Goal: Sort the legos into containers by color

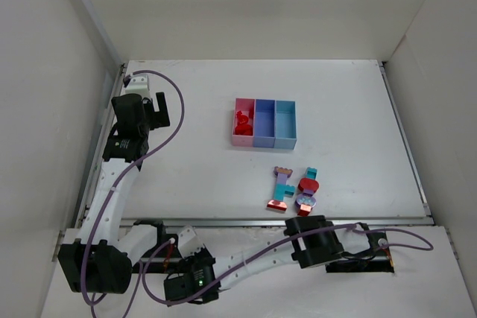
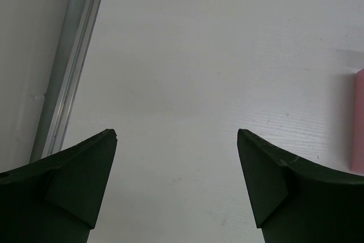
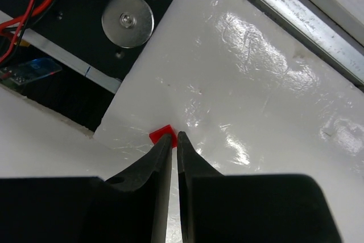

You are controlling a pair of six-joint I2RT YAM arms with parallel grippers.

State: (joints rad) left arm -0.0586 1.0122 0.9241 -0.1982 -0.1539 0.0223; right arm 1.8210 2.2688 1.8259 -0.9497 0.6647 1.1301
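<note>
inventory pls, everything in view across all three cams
containers: 3 joined bins, pink, purple-blue, light blue; mid-table
red legos: a few, exact count unclear, red; in the pink bin
left clump: 1, purple, teal and red; on the table, nearer the arms than the bins
right clump: 1, teal, red and purple; just right of the first
red chip: 1, red; on the white board off the table's near edge, at the right fingertips, grip unclear
left gripper: 1, dark; open over bare table, far left
right gripper: 1, dark; shut, tips at the chip
</note>
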